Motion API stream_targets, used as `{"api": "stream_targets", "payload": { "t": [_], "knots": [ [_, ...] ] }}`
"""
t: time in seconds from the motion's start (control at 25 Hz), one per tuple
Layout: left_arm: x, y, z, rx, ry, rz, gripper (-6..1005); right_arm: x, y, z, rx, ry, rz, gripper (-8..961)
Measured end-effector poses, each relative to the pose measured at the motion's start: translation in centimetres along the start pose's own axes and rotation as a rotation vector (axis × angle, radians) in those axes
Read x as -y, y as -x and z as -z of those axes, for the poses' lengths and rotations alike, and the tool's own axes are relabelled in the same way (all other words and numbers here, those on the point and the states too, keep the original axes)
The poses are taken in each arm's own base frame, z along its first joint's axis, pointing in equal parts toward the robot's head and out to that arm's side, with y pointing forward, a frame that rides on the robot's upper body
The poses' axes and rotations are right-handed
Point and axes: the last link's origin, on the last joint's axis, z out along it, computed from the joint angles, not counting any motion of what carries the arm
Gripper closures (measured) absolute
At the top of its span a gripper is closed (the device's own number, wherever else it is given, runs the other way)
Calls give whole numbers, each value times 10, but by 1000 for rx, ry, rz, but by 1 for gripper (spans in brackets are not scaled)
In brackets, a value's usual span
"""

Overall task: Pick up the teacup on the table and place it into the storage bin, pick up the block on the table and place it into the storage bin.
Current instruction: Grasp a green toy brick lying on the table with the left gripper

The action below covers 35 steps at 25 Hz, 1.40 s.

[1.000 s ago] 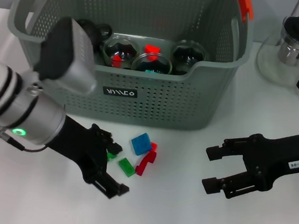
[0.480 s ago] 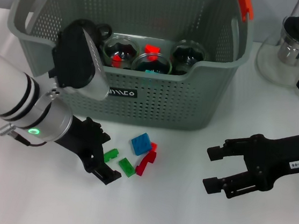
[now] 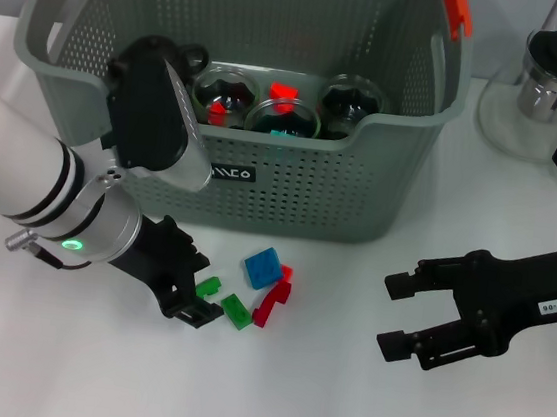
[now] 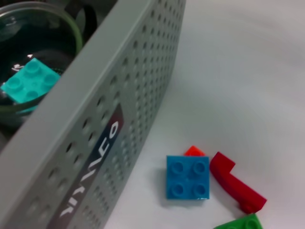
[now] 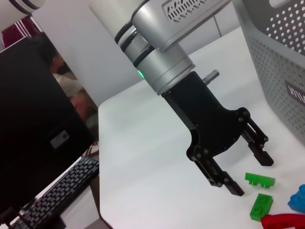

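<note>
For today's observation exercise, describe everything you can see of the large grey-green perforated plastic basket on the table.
The large grey-green perforated plastic basket stands upright on the white table, behind the loose toy bricks. Its walls are dotted with small round holes, its rim is solid and dips low at the front, and orange-red handle tabs sit at both upper ends. A small black label with white lettering is on the front wall. Inside stand glass cups holding coloured bricks. The left arm's wrist crosses in front of its left side; contact cannot be told.

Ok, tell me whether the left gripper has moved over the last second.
Yes. In the head view the left gripper has drawn back toward the storage bin, jaws open beside the small green block.
</note>
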Motion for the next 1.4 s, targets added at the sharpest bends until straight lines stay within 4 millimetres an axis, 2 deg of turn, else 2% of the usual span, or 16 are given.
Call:
{"api": "stream_targets", "payload": {
  "t": [0.04,0.24,0.32,1.0,1.24,1.4],
  "knots": [
    [1,0,-1,4,-7,-4,87,0,0,0,0,-1,0,26],
    [1,0,-5,27,-27,-30,303,0,1,0,0,-2,3,26],
    [1,0,-6,33,-36,-42,439,0,1,0,0,-2,3,26],
    [2,-3,-11,53,-54,-74,448,1,1,2,10,-9,0,27],
    [2,-2,-12,56,-52,-73,536,1,1,2,9,-9,2,27],
    [2,-2,-12,56,-53,-72,540,1,2,1,9,-8,3,27]
  ]
}}
